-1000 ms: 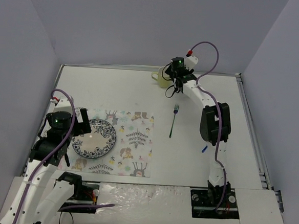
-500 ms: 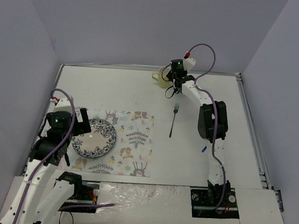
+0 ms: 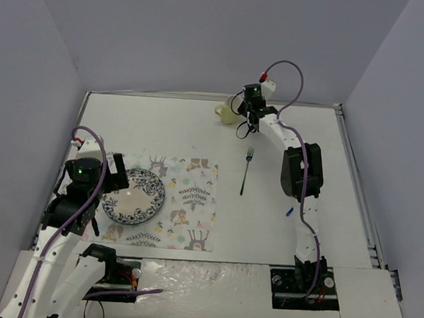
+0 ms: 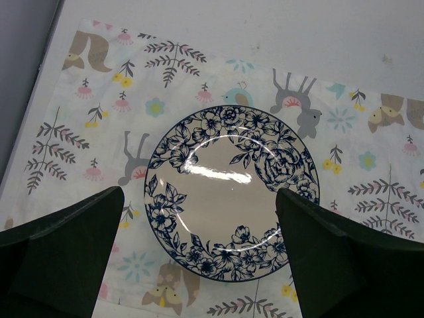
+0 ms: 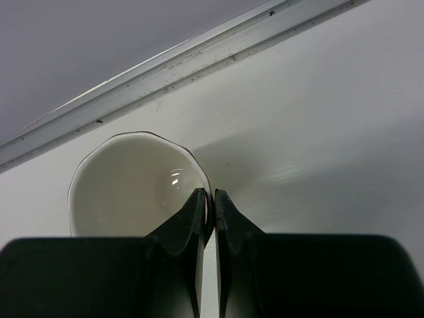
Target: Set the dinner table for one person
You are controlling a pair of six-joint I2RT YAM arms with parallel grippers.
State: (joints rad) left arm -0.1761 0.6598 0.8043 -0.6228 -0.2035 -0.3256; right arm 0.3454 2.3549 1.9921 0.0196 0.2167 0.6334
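the bench, the white matte top being set, lies under both pairs of jaws and carries everything. it is stiff, heavy and fixed, with nothing on it to take hold of, so the handling falls on the pieces laid on it. the right jaws are almost together, pinched on the thin rim of the cream cup, one side inside the bowl and one outside, close to the metal edging just beyond them. the cup looks light, glazed and brittle, so this rim pinch could slip or chip it. its handle seems to sit on the side away from the jaws, too small to judge. the left jaws stand wide apart and hold nothing, hovering above the blue floral plate, which shows between them on the placemat. the plate is stiff, slick and flat, best taken by its rim. the fork lies on bare bench on the near side of the right jaws, well apart from them. thin and low, it wants a pinch across its handle.
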